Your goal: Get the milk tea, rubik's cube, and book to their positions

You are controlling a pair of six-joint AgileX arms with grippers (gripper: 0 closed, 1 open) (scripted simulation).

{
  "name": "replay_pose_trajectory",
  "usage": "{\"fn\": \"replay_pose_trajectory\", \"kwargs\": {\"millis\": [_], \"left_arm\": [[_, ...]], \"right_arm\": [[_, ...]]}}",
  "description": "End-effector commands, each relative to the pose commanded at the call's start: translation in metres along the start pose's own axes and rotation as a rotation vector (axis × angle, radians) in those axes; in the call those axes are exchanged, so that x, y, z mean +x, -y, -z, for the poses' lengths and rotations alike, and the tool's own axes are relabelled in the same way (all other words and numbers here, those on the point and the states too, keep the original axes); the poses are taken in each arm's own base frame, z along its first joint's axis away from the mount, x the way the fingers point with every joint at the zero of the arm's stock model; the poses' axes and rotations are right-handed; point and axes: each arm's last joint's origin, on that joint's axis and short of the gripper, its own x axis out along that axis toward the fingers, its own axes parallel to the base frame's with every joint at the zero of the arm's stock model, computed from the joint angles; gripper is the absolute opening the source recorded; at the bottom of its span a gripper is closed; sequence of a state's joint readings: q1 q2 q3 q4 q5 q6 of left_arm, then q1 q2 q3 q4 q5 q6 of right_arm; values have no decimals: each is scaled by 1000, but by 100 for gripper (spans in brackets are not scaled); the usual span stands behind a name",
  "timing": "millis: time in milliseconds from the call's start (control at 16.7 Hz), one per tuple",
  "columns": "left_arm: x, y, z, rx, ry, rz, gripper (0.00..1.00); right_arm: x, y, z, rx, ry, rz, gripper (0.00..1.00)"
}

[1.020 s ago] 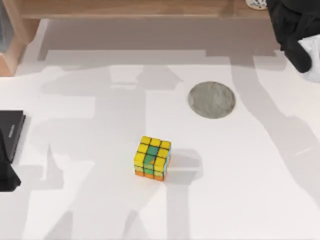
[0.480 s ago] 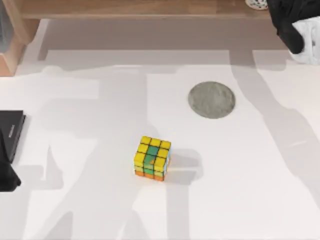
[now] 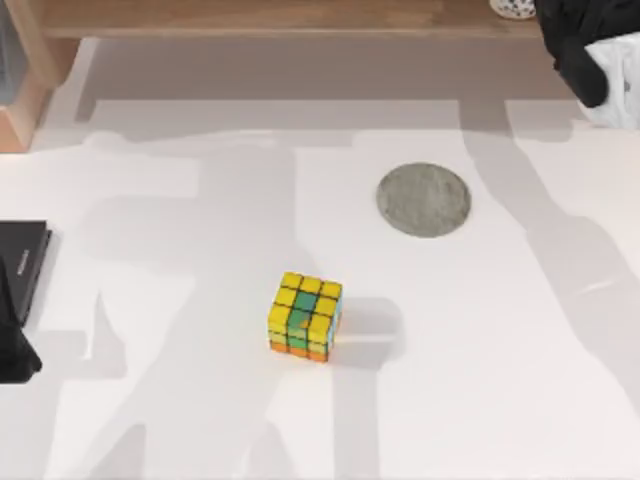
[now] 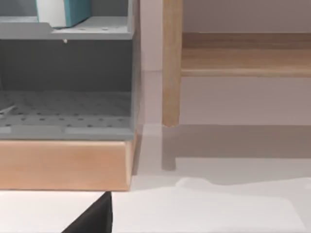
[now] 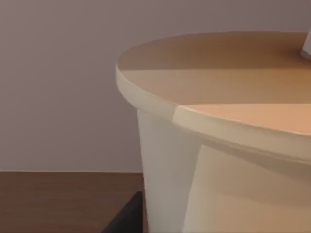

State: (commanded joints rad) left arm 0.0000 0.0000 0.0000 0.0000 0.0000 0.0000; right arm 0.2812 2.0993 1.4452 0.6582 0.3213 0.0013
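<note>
On the white desk [image 3: 520, 400], the rubik's cube [image 3: 304, 317] sits alone near the middle, a little toward the near edge, its top mostly yellow squares with a green patch and an orange lower row, all ruled by black grid lines. Toward the far edge and to its right lies a flat, round, mottled grey coaster [image 3: 423, 199], well apart from the cube and with nothing on it.

Our right arm [image 3: 580, 40] is at the desk's far right corner, a black mass beside something white; we cannot tell how its gripper's fingers stand. Its wrist camera looks closely at a pale, round stand with a flat tan top, with dark wood below and a plain wall behind.

Our left arm [image 3: 12, 340] is parked at the desk's left edge, next to a flat black book [image 3: 22, 255]; its fingers cannot be made out either. Its wrist camera faces a wooden shelf [image 4: 63, 165] along the far edge: pale timber base and post, grey perforated panel inside, and the teal book [image 4: 65, 10] standing on the upper grey ledge.
</note>
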Motion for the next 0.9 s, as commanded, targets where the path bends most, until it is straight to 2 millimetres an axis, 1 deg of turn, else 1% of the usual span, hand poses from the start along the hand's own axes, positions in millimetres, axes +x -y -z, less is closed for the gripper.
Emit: {"fn": "replay_pose_trajectory", "kwargs": {"millis": [300,360,900], "left_arm": [[0,0,0,0,0,0,100],[0,0,0,0,0,0,100],[0,0,0,0,0,0,100]], "right_arm": [[0,0,0,0,0,0,2],[0,0,0,0,0,0,0],[-1,-1,-1,2,3,-3,0]]}}
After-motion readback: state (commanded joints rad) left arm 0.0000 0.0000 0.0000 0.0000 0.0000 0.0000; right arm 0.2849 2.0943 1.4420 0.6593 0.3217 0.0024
